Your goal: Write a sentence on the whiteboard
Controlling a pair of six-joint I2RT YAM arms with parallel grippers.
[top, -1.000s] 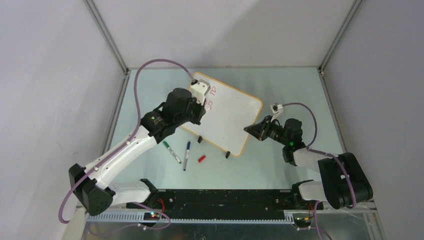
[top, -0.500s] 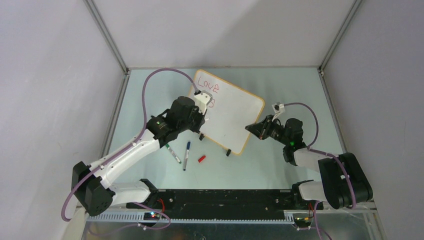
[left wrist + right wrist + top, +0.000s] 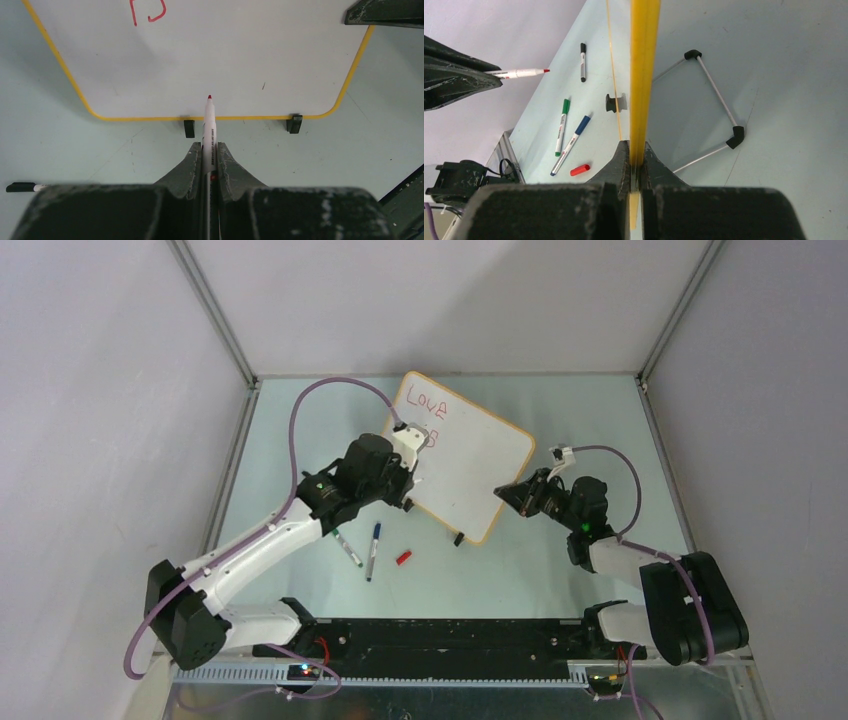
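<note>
The whiteboard (image 3: 468,455) with its orange-tan frame stands tilted on two black clip feet. Red "Love" (image 3: 424,404) is on its top line; a second red word, "is" (image 3: 148,11), shows in the left wrist view. My left gripper (image 3: 408,480) is shut on a red marker (image 3: 208,131), whose tip hangs just off the board's lower part (image 3: 210,60). My right gripper (image 3: 512,494) is shut on the board's right edge (image 3: 642,75), seen edge-on in the right wrist view.
A green marker (image 3: 344,545), a blue marker (image 3: 373,550) and a red cap (image 3: 403,557) lie on the table in front of the board. A black marker (image 3: 583,62) lies near them. The board's wire stand (image 3: 716,107) rests behind it.
My left arm has pulled back down and toward the near side, uncovering "Love" at the board's top. The board has shifted slightly right with my right gripper.
</note>
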